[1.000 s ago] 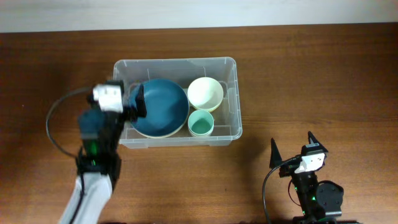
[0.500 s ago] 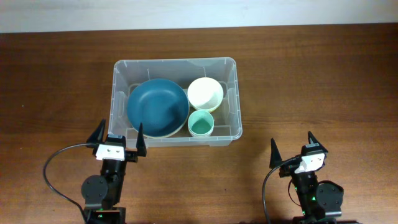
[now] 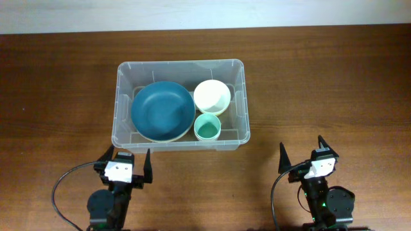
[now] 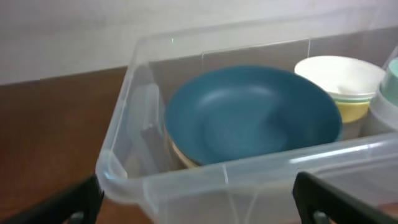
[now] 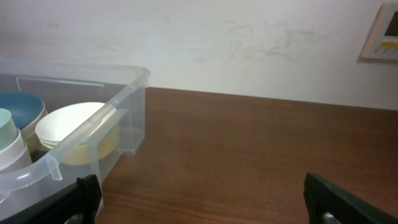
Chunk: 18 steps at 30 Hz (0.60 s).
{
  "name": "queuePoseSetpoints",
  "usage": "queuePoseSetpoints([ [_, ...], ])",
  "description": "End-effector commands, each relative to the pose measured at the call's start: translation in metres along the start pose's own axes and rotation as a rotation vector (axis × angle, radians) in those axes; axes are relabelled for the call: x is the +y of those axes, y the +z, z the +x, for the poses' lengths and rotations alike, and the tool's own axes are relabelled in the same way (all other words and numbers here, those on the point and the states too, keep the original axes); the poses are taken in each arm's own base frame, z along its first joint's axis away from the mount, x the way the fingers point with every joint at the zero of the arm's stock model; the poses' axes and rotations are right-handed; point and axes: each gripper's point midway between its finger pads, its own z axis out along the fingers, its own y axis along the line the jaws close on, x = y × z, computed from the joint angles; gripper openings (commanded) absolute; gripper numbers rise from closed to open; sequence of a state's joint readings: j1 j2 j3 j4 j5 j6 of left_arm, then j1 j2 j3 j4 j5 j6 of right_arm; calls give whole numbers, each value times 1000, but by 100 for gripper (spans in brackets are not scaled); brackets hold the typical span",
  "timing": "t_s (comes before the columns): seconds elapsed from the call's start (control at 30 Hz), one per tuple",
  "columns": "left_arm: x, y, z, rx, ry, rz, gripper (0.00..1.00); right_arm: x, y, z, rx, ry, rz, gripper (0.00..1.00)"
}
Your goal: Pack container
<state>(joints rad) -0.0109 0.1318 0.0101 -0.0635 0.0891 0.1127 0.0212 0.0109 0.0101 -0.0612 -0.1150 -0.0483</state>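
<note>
Sitting on the far half of the table (image 3: 334, 83), one container (image 3: 180, 63) of clear, ribbed plastic, rectangular with rounded corners, holds three stacks of round dishes. One topped by a wide dark-blue plate (image 3: 163, 110) lies at its left, one topped by a cream bowl (image 3: 212, 96) at its far right, and one topped by a small mint cup (image 3: 207, 127) just in front of the bowl. A tan edge (image 4: 179, 155) shows beneath the plate. The table is brown wood grain. Two grippers, the left gripper (image 3: 127, 159) and the right gripper (image 3: 300, 146), stand near the front edge with black pointed fingers spread wide, holding nothing. Since half a second ago the left gripper has drawn slightly back from the container, while the right gripper and the dishes have not moved.
</note>
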Motion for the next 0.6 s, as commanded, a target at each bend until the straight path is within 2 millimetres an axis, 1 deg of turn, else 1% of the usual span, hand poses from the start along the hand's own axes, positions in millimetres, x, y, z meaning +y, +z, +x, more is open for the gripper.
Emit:
queuePoseSetpoints([
  [0.0,7,-6,-14,-66,18,-37,100,2,0,2,3,0,-12,99],
  [0.1,8,-9,-24,-111,22,-47,100,2,0,2,2,0,-12,99],
  [0.57,9,-9,-23,-106,21,-52,100,2,0,2,3,0,-12,99],
])
